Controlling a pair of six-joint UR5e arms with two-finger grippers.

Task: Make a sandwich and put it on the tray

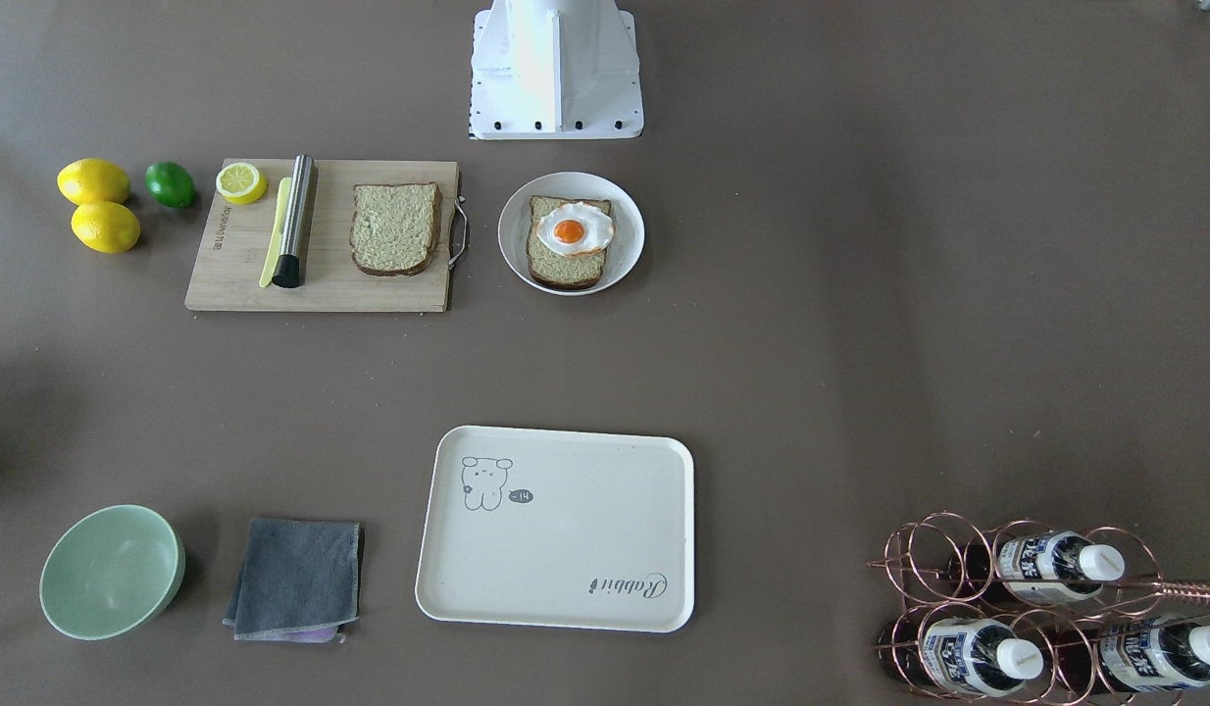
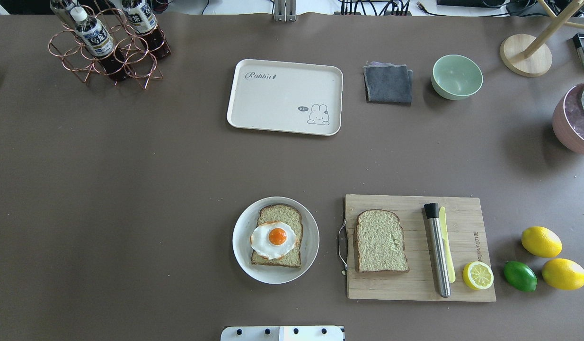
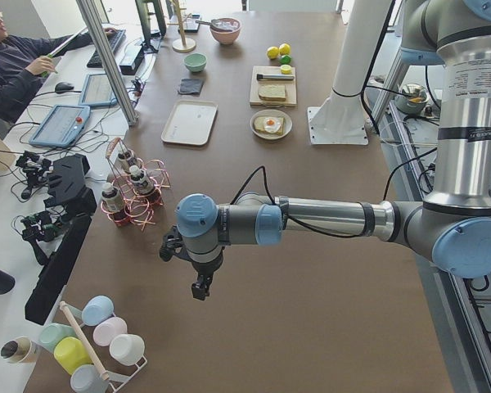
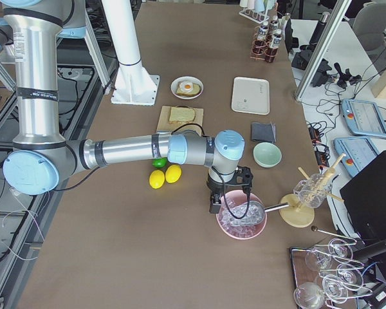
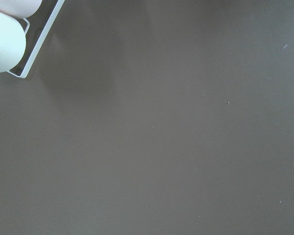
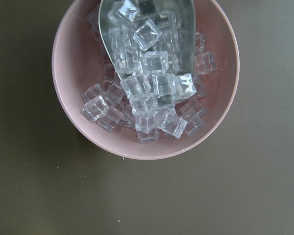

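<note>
One bread slice [image 2: 278, 237] with a fried egg [image 2: 273, 239] on top lies on a white plate [image 2: 240, 246]. The second bread slice [image 2: 381, 241] lies on the wooden cutting board [image 2: 462, 284]. The cream tray [image 2: 285, 97] with the rabbit drawing is bare at the far side of the table. My left gripper [image 3: 200, 286] hangs over bare table near the bottle rack, far from the food; I cannot tell if it is open. My right gripper [image 4: 213, 205] hangs beside the pink ice bowl [image 4: 242, 222]; I cannot tell if it is open.
On the board lie a steel rod [image 2: 438, 250], a yellow knife [image 2: 446, 244] and a lemon half [image 2: 478, 275]. Two lemons [image 2: 541, 241] and a lime [image 2: 520, 276] sit beside it. A grey cloth [image 2: 388, 84], green bowl [image 2: 456, 76] and copper bottle rack [image 2: 107, 47] stand at the far side.
</note>
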